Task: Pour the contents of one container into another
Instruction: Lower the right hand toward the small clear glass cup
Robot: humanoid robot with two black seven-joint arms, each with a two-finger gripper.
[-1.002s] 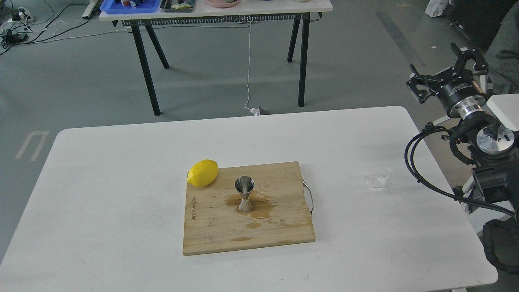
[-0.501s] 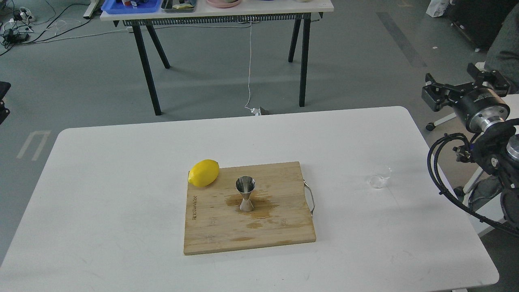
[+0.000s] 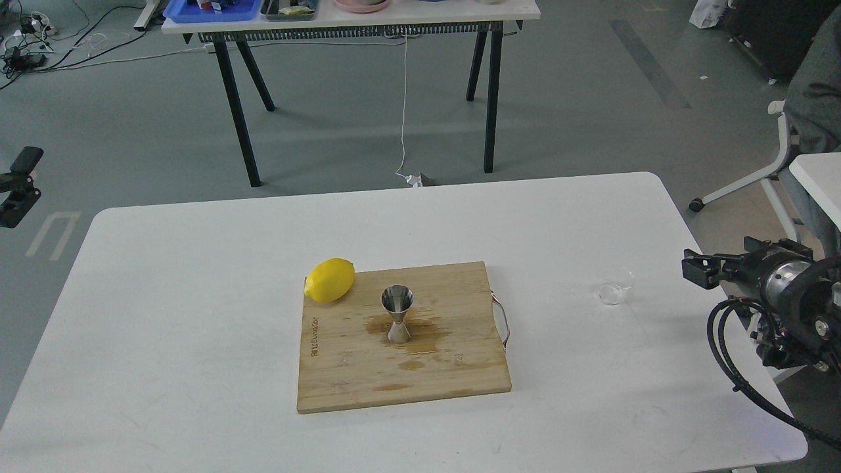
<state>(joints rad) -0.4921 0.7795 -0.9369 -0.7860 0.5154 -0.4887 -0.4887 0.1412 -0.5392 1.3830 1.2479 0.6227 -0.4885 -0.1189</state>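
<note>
The small clear glass cup (image 3: 614, 288) stands on the white table (image 3: 197, 276), to the right of the cutting board. The steel jigger (image 3: 397, 314) stands upright in the middle of the wooden cutting board (image 3: 355, 381), in a brown wet patch. My right gripper (image 3: 737, 259) hangs well above cup height at the table's right edge, a hand's width right of the cup, its fingers spread and holding nothing. At the far left edge, off the table, only the tip of my left gripper (image 3: 18, 185) shows, too small to read.
A yellow lemon (image 3: 330, 280) rests at the board's back left corner. The board's metal handle (image 3: 502, 320) sticks out on its right side. Behind the table stands a second table (image 3: 355, 23) with trays. An office chair (image 3: 782, 157) is at the right.
My right arm has dropped from high beside the table to well above cup height at the right edge. The left gripper has come into view at the left edge. Cup and jigger have not moved.
</note>
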